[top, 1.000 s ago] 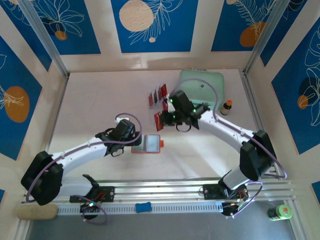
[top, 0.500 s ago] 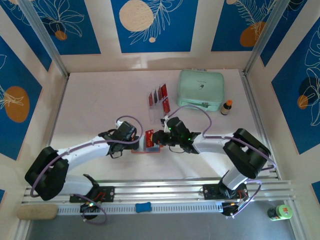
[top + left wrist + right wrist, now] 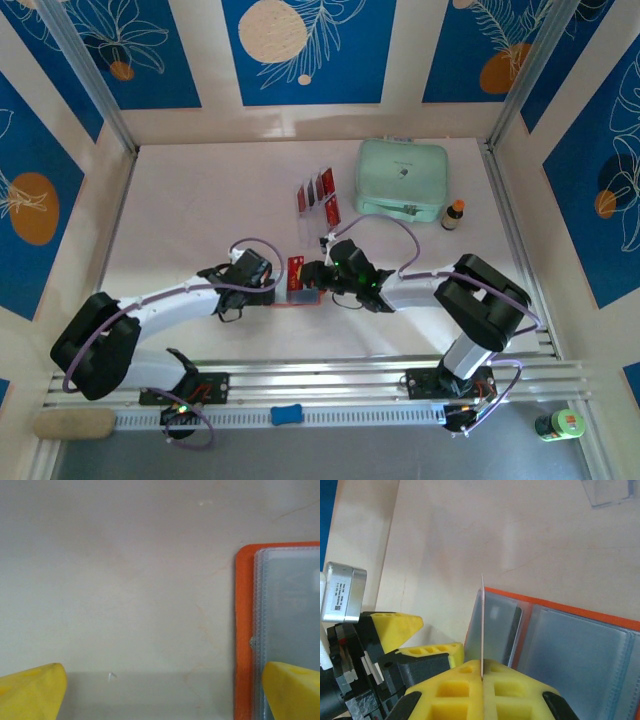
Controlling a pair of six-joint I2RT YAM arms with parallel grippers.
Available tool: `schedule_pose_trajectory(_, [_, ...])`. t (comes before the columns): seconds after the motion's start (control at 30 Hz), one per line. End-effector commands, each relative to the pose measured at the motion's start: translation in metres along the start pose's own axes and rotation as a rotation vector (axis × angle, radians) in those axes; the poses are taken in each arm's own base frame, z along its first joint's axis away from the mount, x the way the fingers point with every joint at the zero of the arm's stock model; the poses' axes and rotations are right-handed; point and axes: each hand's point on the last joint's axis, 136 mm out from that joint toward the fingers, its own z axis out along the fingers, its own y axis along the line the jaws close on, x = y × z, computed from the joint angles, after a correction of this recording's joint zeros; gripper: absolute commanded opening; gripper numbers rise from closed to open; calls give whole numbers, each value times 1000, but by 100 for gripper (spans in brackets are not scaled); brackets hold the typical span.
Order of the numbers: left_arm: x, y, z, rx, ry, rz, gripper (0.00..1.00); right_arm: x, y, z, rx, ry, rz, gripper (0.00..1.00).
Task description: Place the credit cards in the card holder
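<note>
Though a silver module's label (image 3: 340,597) is too small to read, the right fingers (image 3: 520,685) clearly pinch a red credit card (image 3: 296,271) edge-on over the open orange card holder (image 3: 580,612), grey sleeves showing. Alongside, the left fingers (image 3: 30,692) gape wide, empty, straddling its edge on bare bench (image 3: 125,580). Beyond, more cards (image 3: 318,190), then a mint-green case (image 3: 402,178).

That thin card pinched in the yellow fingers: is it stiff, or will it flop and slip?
Probably stiff: the card stands straight, edge-on, above the right gripper. Likely light, being so thin. It might slip or twist, since it is gripped at its lower end only.
</note>
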Motion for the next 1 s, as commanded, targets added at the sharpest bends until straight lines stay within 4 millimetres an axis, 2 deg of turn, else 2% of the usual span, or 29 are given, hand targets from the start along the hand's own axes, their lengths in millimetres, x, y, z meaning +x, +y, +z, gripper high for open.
schedule_pose_trajectory(0.0, [5,9,3,-27,5,-20,100,0,-1,4,7,-24,-1,0])
schedule_pose_trajectory(0.97, [9,10,4,-17,4,-29,100,15,-23,18,64,-2,37,0])
